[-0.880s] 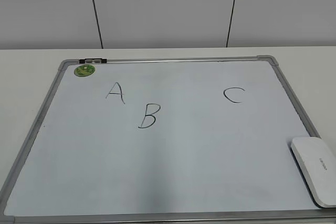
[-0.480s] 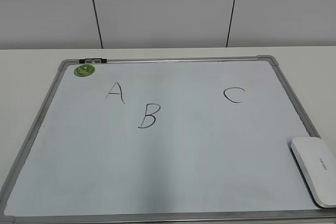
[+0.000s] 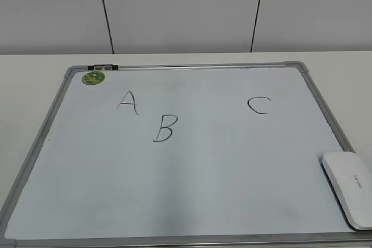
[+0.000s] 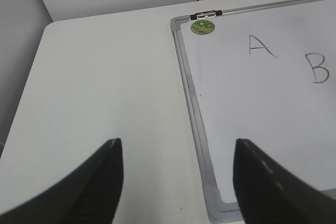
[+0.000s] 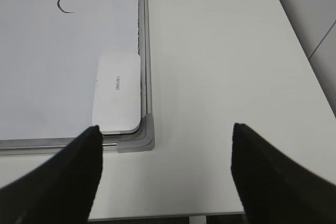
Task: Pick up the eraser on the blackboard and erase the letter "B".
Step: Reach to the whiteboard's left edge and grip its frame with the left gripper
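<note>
The white eraser lies flat in the near right corner of the blackboard; it also shows in the right wrist view. The black letter "B" is left of the board's middle, with "A" to its upper left and "C" to the right. "B" also shows at the right edge of the left wrist view. My right gripper is open and empty, above the table just near and right of the eraser. My left gripper is open and empty over the board's near left corner.
A round green magnet sits at the board's far left corner beside a small clip. The board lies on a white table. The table's right edge and front edge are close to the right gripper. A grey panelled wall stands behind.
</note>
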